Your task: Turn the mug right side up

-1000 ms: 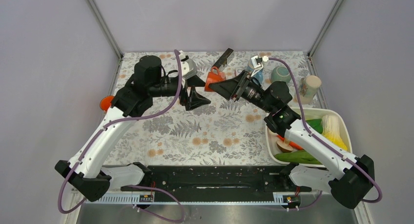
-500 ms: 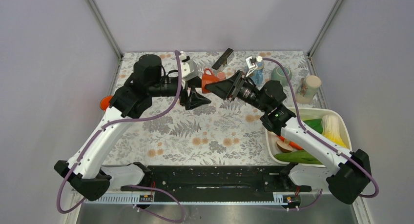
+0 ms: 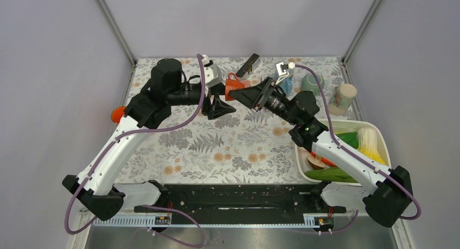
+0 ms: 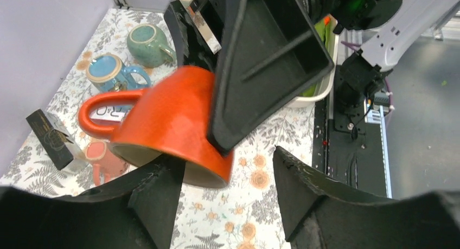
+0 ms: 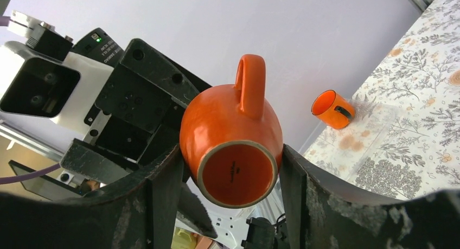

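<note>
above the back middle of the floral table point(image 3: 228, 146), the orange mug point(image 3: 233, 86) hangs clear of the surface, clamped across its body by the right gripper point(image 5: 229, 151). it is tilted, mouth facing sideways and base toward the right wrist camera, its handle clear of the fingers. the left gripper point(image 4: 225, 165) sits just under the rim, fingers apart; whether they touch it i cannot tell.

Top cam looks down over the whole table point(image 3: 238, 151) from behind me; my wrist cams face each other, close on one orange mug point(image 5: 230, 132).
</note>
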`<state>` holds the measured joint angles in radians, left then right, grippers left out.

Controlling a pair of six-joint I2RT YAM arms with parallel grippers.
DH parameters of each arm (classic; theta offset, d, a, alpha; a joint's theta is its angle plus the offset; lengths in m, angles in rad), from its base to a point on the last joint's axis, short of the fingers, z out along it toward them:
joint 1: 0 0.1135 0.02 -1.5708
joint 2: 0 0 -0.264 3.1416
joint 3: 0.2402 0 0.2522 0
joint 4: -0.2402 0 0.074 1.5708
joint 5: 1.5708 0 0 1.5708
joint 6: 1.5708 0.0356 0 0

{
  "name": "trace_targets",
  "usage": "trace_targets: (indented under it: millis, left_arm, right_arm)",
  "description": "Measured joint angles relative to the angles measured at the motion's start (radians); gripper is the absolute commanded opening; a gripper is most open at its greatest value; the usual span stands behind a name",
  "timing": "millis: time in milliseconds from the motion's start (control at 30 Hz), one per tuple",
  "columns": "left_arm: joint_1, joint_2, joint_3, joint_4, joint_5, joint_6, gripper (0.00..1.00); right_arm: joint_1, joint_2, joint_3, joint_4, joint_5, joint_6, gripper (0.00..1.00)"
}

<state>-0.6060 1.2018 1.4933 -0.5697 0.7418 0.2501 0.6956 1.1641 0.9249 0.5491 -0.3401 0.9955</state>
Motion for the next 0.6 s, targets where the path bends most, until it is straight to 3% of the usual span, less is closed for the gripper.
trace_targets:
  millis: [167, 267, 367, 533, 567, 600]
  left_arm:
    - [-0.005, 0.053, 0.024, 0.035, 0.008, -0.045, 0.38]
    - [0.002, 0.064, 0.037, 0.043, 0.007, -0.07, 0.01]
    - [0.008, 0.055, 0.039, 0.067, 0.023, -0.085, 0.0]
    - [-0.004, 0.009, -0.008, 0.085, -0.041, -0.084, 0.0]
    - [-0.008, -0.004, -0.028, 0.086, -0.066, -0.084, 0.0]
    - [-0.014, -0.017, -0.05, 0.083, -0.102, -0.077, 0.0]
  right_arm:
    - [0.003, 0.009, -0.003, 0.016, 0.0, 0.025, 0.0]
    - [0.004, 0.03, -0.003, 0.06, -0.002, 0.063, 0.0]
    - [0.002, 0.048, -0.003, 0.122, -0.004, 0.119, 0.04]
    - [0.01, 0.052, -0.014, 0.14, -0.008, 0.132, 0.86]
    - [0.013, 0.051, -0.023, 0.135, -0.006, 0.125, 0.97]
    - [0.017, 0.048, -0.032, 0.119, 0.007, 0.107, 0.99]
